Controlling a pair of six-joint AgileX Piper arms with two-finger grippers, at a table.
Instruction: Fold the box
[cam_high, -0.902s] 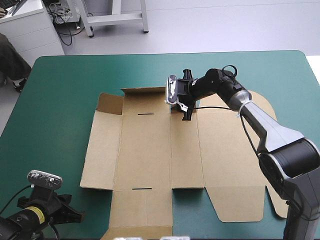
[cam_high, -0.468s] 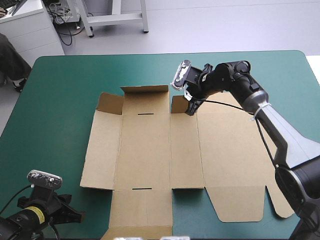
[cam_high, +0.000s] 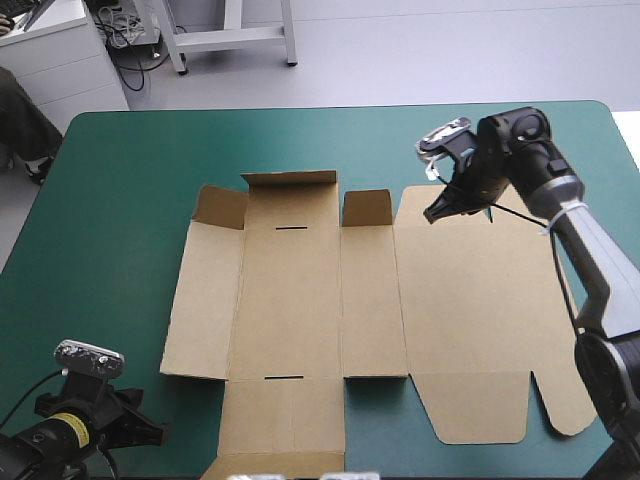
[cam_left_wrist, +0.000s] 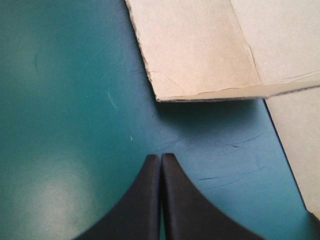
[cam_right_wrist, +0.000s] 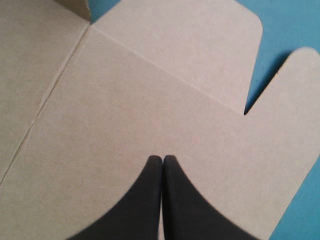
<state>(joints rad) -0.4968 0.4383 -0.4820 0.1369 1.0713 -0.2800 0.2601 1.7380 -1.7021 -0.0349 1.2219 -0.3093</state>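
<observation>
The brown box (cam_high: 300, 300) lies as a cut sheet spread on the teal-green cover, with its far flaps (cam_high: 290, 180) and a small flap (cam_high: 366, 208) standing up. My right gripper (cam_high: 435, 214) hovers over the far right panel, to the right of the small flap. In the right wrist view the right gripper (cam_right_wrist: 162, 159) is shut with nothing in it, and flat board (cam_right_wrist: 125, 90) lies beneath. My left gripper (cam_left_wrist: 160, 157) is shut over bare cover at the table's near left corner (cam_high: 150, 432). A corner of the box (cam_left_wrist: 200, 45) lies just ahead of it.
Bare teal-green cover (cam_high: 120, 200) runs along the box's left side and the far edge. The box's near flap (cam_high: 285, 420) reaches the table's near edge. Rounded lid tabs (cam_high: 560, 400) lie flat near the right arm's base.
My right gripper has drawn away from the small raised flap toward the right and has shut. The flap stays standing. The left arm has not moved.
</observation>
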